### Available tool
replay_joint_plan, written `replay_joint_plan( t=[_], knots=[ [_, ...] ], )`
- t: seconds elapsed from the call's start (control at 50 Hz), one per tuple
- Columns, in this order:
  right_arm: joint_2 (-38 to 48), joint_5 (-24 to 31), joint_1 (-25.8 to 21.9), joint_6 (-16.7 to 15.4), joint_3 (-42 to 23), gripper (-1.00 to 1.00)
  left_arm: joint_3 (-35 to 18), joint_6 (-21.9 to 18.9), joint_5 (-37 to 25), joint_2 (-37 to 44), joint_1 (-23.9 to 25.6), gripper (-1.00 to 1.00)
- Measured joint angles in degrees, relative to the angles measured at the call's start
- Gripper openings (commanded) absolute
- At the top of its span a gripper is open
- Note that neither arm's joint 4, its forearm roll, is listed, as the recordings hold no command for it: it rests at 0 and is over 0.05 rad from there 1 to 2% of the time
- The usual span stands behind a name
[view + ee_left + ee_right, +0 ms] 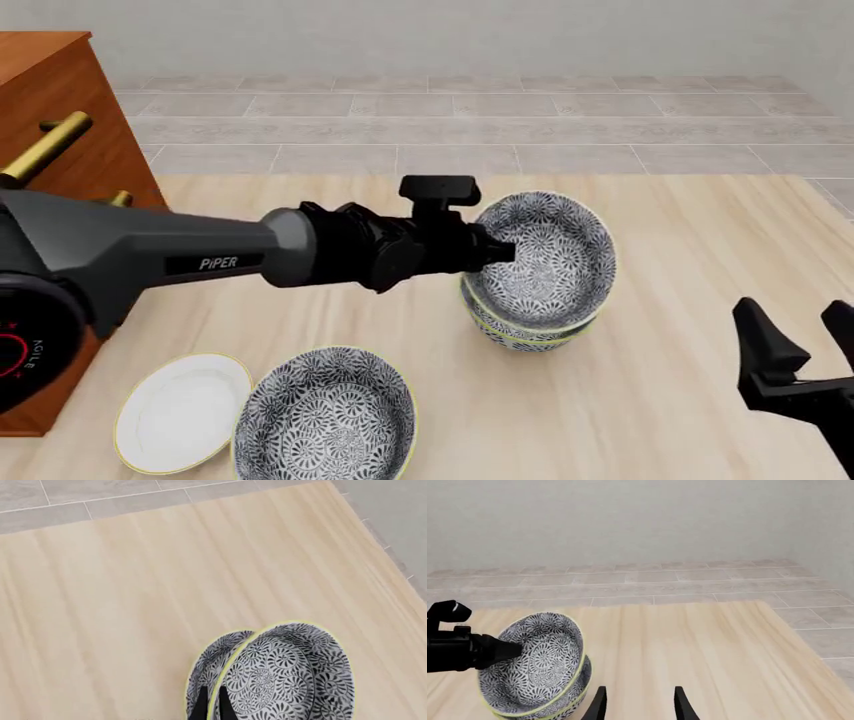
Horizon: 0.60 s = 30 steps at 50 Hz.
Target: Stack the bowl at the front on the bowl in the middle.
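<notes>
Grey-and-white floral ceramic fills the middle of the front view: the left hand (497, 250) pinches the rim of the tilted bowl (547, 258), one finger inside and one outside, so the bowl hangs steeply on edge. Its low side rests in or just over the bowl in the middle (523, 328), the tilt likely coming from the rim grip. Release looks to be the step at hand. At seven o'clock from the stack sits a third bowl (324, 420), with a white plate (182, 412) touching it. The right hand (801, 345) waits at four o'clock, fingers spread, holding nothing, clear of the bench (667, 420) work.
</notes>
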<state>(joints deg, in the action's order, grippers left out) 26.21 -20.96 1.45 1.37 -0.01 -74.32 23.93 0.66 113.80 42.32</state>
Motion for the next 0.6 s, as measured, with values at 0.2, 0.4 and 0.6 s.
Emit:
replay_joint_plan(
  t=[0.2,0.4,0.6],
  knots=[
    [1.0,-1.0,0.0,0.0,0.0,1.0,0.4,0.5,0.5,0.5,0.3,-1.0],
    [-1.8,1.7,0.1,0.0,0.0,1.0,0.7,0.8,0.8,0.8,0.3,-1.0],
    [-4.4,4.3,0.2,0.0,0.0,1.0,0.2,0.8,0.6,1.4,0.5,1.0]
  ],
)
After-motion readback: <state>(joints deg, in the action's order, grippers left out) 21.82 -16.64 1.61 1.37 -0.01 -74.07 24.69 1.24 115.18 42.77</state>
